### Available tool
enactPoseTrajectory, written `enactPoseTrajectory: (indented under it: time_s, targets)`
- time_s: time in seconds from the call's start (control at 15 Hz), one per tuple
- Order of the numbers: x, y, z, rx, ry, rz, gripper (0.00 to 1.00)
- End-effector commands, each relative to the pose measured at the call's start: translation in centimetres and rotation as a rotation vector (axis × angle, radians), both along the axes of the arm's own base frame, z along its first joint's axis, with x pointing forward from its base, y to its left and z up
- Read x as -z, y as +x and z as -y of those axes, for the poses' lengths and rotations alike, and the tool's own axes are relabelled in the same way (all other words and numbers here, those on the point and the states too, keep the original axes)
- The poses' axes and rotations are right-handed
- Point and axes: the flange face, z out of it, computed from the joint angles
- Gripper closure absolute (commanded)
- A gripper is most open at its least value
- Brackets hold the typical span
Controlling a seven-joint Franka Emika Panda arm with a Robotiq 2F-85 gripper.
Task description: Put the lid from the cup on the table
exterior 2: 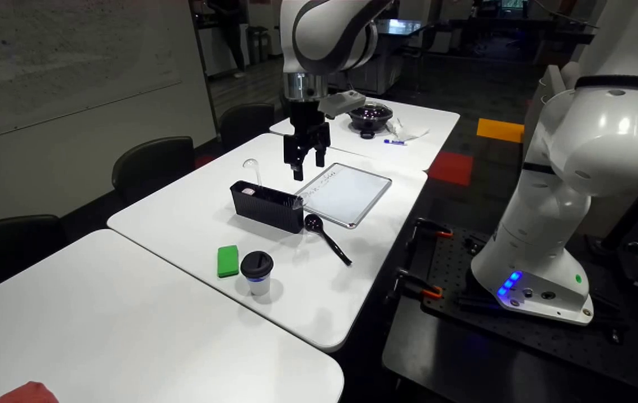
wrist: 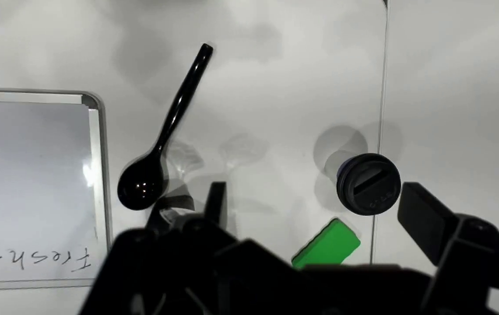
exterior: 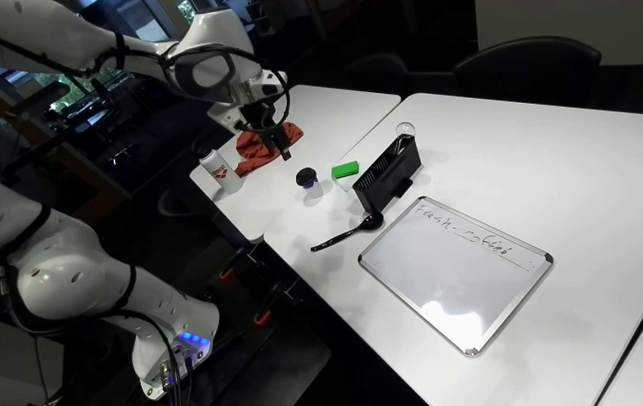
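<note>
Wrist view: the claw (wrist: 314,197) gapes wide and empty; the black lid (wrist: 368,183), capping the whitish cup (exterior 2: 259,286) on the counter (exterior 2: 305,285), lies lower, off-centre toward one finger (wrist: 422,218). Sideways first, I'd say.

It looks like an office with a lab setup: dark chairs (exterior 2: 154,168) stand along one side of the white table (exterior 2: 184,218), a broad wall panel (exterior 2: 73,67) lies beyond that side, and off the table's opposite side a robot arm (exterior 2: 543,229) is mounted on a perforated plate (exterior 2: 449,268).
</note>
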Motion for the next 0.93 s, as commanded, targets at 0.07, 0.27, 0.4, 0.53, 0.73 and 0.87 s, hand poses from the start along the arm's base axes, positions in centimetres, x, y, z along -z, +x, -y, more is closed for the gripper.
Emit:
enactPoseTrajectory:
  time_s: [0.07, 0.27, 0.4, 0.53, 0.73, 0.87]
  targets:
    - [6.4, 2.1, -3.8, -0.071, -0.066, 0.064, 0.00]
    - [8.9, 2.2, -4.3, -0.103, -0.068, 0.111, 0.00]
    - [9.5, 2.0, -4.2, -0.095, -0.064, 0.087, 0.00]
    - [9.8, 2.0, -4.3, -0.095, -0.064, 0.088, 0.00]
    - [9.6, 2.2, -4.3, -0.095, -0.063, 0.094, 0.00]
    - [10.6, 2.4, -6.0, -0.121, -0.081, 0.089, 0.00]
